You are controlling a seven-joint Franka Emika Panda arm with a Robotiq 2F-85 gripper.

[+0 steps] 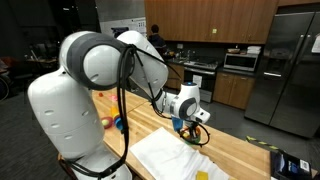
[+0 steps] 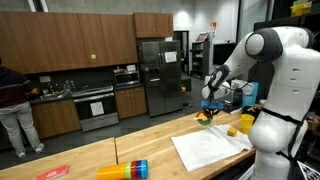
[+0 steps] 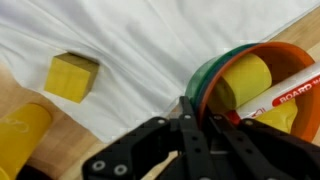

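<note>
In the wrist view my gripper [image 3: 192, 118] is shut on the rim of a stack of nested bowls [image 3: 205, 82], green outside and orange inside. The bowls hold a yellow cylinder [image 3: 245, 80] and a red-and-white board marker [image 3: 290, 88]. A yellow block [image 3: 71, 77] lies on a white cloth [image 3: 150, 40] to the left. A yellow cup [image 3: 20, 135] sits at the lower left, on the wood. In both exterior views the gripper [image 1: 190, 116] [image 2: 208, 108] is low over the wooden counter beside the cloth [image 1: 165, 155] [image 2: 212, 150].
A wooden counter [image 2: 110, 145] carries a lying stack of coloured cups [image 2: 125, 170] and a yellow object [image 2: 245, 123] near the robot base. A dark box [image 1: 290, 163] sits at the counter's edge. A person [image 2: 12, 105] stands by the kitchen cabinets, at the far end from a steel fridge [image 2: 152, 75].
</note>
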